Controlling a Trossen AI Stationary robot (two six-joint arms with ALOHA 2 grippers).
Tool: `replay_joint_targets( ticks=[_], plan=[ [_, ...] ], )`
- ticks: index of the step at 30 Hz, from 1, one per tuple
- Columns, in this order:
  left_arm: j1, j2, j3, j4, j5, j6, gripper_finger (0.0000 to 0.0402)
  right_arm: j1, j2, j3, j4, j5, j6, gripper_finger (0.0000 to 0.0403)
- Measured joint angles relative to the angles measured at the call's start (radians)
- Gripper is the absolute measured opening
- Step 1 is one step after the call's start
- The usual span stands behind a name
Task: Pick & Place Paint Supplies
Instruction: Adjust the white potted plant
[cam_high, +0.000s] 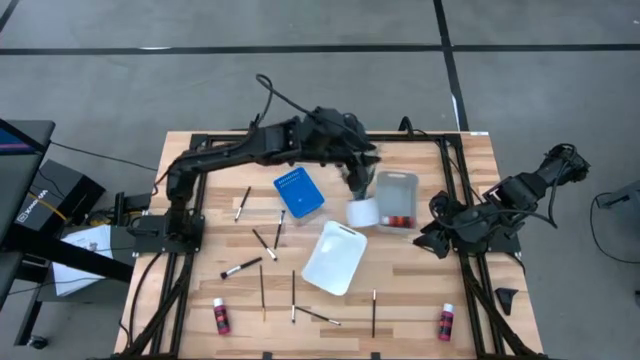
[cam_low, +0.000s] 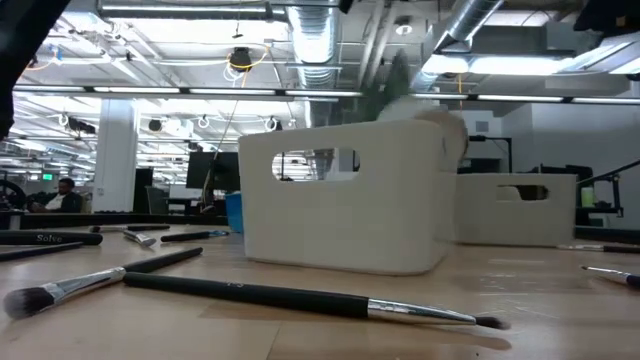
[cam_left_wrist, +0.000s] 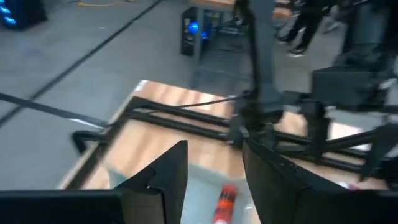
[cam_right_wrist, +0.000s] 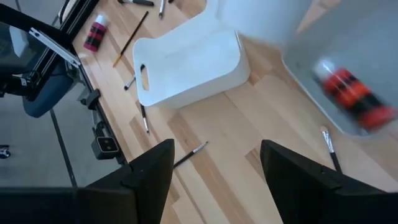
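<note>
Red bottle (cam_left_wrist: 224, 203) lies beneath the spread, empty left pincer (cam_left_wrist: 214, 180).

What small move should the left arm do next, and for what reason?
Probably pull back from the grey tray toward a paintbrush on the table. The left tool is open and empty above that tray, where a red bottle already lies, while many brushes remain scattered.

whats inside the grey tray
A red bottle lies inside the grey tray, under the open left gripper. Nothing more can be seen in there.
</note>
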Motion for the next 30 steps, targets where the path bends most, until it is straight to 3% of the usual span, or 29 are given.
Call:
replay_joint_targets(
  ticks=[20,27,30],
  plan=[
    [0.014,-0.062,-0.002,-0.004,-0.015,0.111,0.0144,-0.001,0.0,0.0,-0.015,0.092,0.008,0.0235],
    [0.026,-0.074,-0.001,-0.125,-0.006,0.114,0.0146,-0.001,0.0,0.0,-0.028,0.093,0.01,0.0235],
    [0.048,-0.062,-0.068,-0.151,0.027,0.117,0.0148,-0.001,0.0,0.0,-0.028,0.093,0.009,0.0235]
  ],
)
